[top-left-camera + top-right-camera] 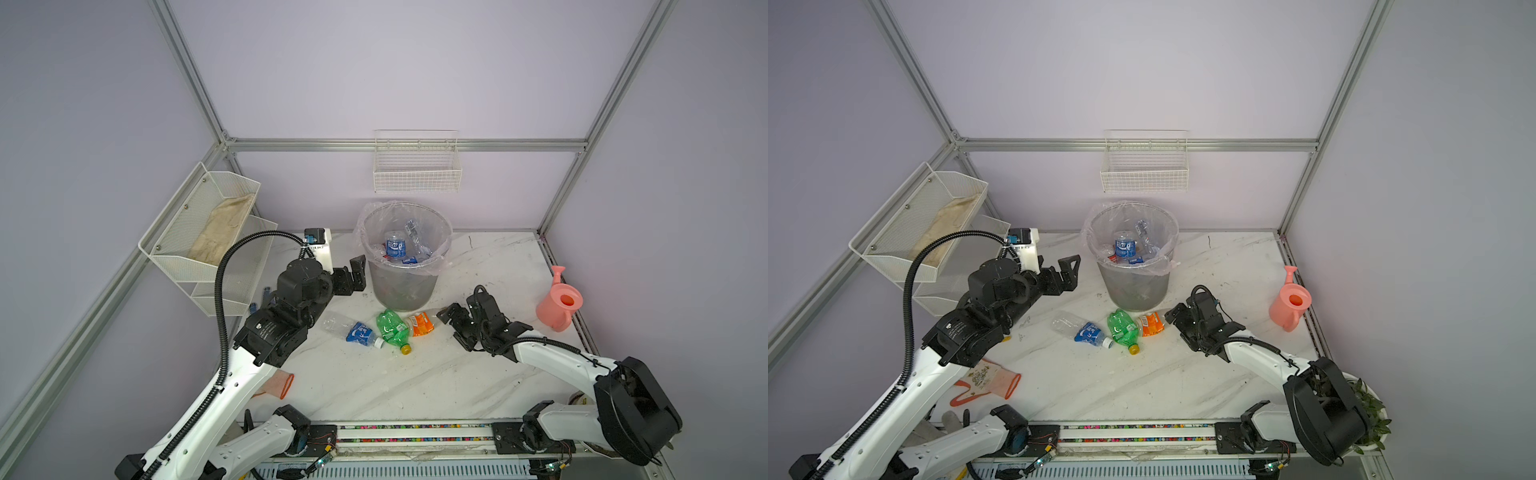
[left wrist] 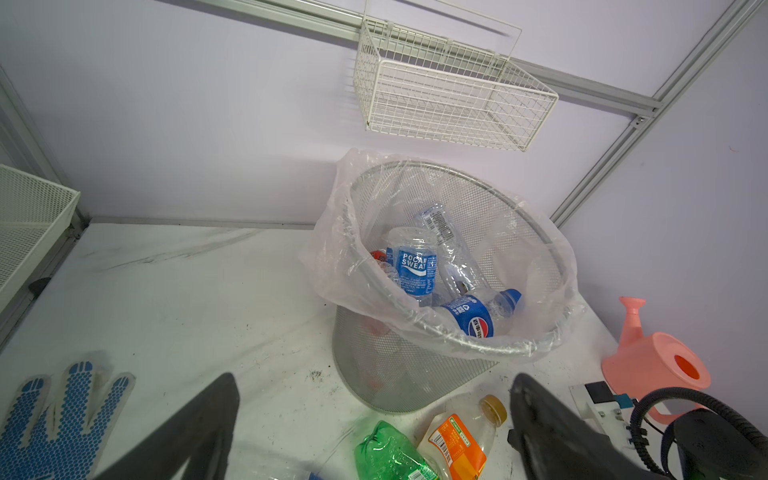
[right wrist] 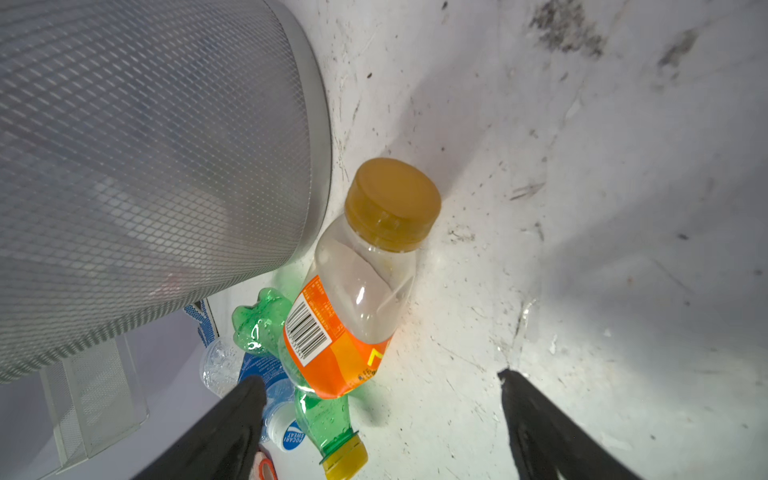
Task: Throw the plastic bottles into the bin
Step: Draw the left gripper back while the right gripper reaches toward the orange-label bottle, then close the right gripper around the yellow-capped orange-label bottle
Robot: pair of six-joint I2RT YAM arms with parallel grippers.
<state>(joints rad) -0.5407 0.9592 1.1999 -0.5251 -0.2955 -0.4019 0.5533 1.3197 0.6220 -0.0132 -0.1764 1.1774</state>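
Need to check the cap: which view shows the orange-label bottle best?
Right wrist view: the orange-label bottle sits central, cap and barcode clear. Both top views show it small; left wrist view shows it at the picture's edge.

A broad bare stretch of the white marbled worktop (image 1: 415,386) is left in the near middle. Farther in, the way is blocked by the tall round grey mesh bin (image 1: 403,291), lined with a clear bag. Its mouth is left open from above, with the white wire wall basket (image 1: 417,170) hung higher up on the far wall. Just near of the bin's base, room is taken by three lying bottles packed side by side: a clear blue-labelled bottle (image 1: 359,332), a crumpled green bottle (image 1: 390,328) and an orange-labelled bottle (image 1: 422,324), the last close by the bin wall. Open worktop is found right of the bin as far as the pink plastic watering can (image 1: 559,301). The left side is crowded by the white mesh tiered shelf (image 1: 199,232).
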